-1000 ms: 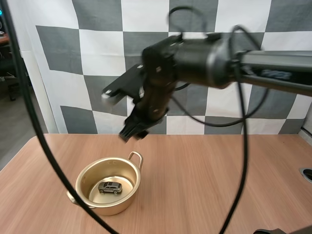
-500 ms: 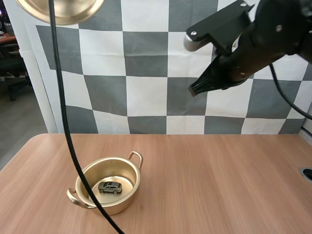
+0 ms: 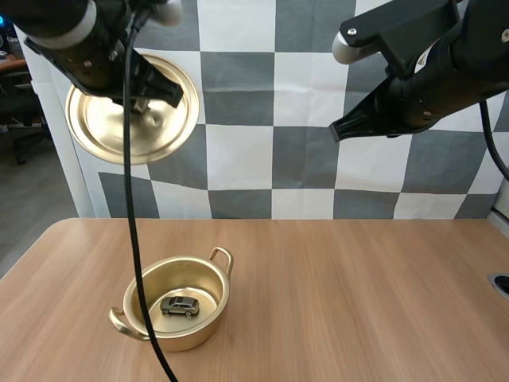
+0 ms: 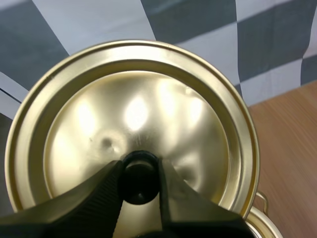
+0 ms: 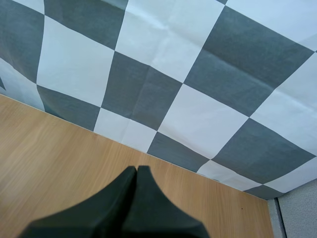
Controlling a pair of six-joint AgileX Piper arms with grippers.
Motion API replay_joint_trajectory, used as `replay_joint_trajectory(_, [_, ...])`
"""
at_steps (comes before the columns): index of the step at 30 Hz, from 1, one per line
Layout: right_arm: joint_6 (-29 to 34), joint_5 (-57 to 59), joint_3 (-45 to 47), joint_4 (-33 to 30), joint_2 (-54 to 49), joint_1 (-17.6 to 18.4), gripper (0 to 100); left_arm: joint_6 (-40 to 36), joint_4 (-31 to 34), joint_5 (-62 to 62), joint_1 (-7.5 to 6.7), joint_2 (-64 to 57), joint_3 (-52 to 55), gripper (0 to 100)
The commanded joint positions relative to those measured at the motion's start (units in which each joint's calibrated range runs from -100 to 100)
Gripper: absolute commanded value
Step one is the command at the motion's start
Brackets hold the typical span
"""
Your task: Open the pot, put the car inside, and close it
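Closing step in hand. The small grey toy car (image 3: 180,305) lies inside the shiny gold two-handled metal pot (image 3: 188,337), near the desk's (image 3: 358,286) front left corner. My left claw (image 4: 140,168) pinches the black knob (image 4: 140,182) of the round gold metal lid (image 4: 148,104), high above the pot. Right claw (image 5: 137,171) closed, empty, aloft. Next: I lower the lid level, centred on the rim. In the left wrist view the lid hides nearly all the pot.

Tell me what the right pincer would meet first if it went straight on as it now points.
Probably the bare table near its far edge, as the right pincer, shut and empty, points there in its wrist view. Depth is unclear; it might pass the edge.
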Motion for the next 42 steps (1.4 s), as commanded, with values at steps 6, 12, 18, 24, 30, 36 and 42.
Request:
replay_joint_trajectory(6, [-0.19, -0.9, 0.06, -0.25, 0.0, -0.05, 0, 1.34, -2.59, -2.27, -0.01, 0.04, 36.42, 0])
replay_joint_trajectory(12, [-0.19, -1.87, 0.06, -0.15, 0.0, -0.05, 0, 1.94, -2.7, -3.92, -0.01, 0.68, 42.95, 0])
replay_joint_trajectory(18, [-0.19, -2.22, 0.06, -0.15, 0.0, -0.05, 0, 1.94, -3.27, -1.2, -0.01, 2.23, 45.95, 0])
replay_joint_trajectory(24, [-0.19, -2.18, 0.06, 0.36, 0.0, -0.05, 0, 3.05, -4.21, -4.52, -0.08, 2.36, 46.62, 0])
replay_joint_trajectory(30, [-0.35, -2.18, 0.06, 0.6, 0.11, -0.05, 0, 3.28, -4.39, -6.38, -0.08, 3.64, 46.18, 0])
replay_joint_trajectory(36, [-0.74, -2.46, 0.06, 0.6, 0.11, -0.05, 0, 3.28, -4.49, -5.02, -0.07, 3.64, 42.76, 0])
replay_joint_trajectory(42, [-1.17, -2.3, 0.06, 0.6, 0.11, -0.05, 0, 3.05, -5.13, -2.06, -0.07, 3.64, 39.15, 0])
